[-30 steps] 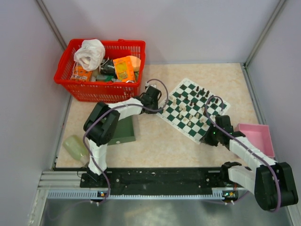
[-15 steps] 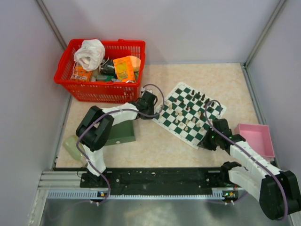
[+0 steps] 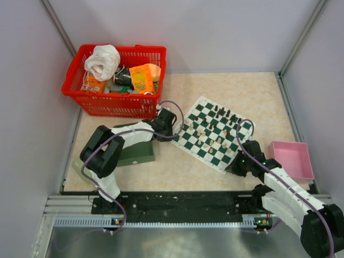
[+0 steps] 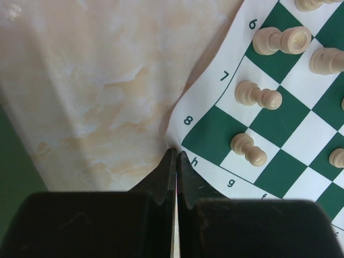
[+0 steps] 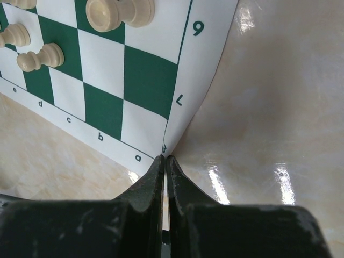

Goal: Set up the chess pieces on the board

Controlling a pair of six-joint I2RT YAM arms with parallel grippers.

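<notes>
Left arm (image 3: pixel 134 134), right arm (image 3: pixel 282 183) outstretched low, both jaws clamped tight

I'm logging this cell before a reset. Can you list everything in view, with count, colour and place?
basket: one, red, far left of the table, holding clutter
board: one, green and white checks, centre right, lying askew
pieces: many, too small to count, cream and black, on the board
tray: one, dark green, left of the board
bin: one, pink, right edge
pale object: one, light green, near left edge, partly hidden
table: one, beige marbled
left gripper: one, black, shut on the board's h8 corner
right gripper: one, black, shut on the board's a-file corner
</notes>
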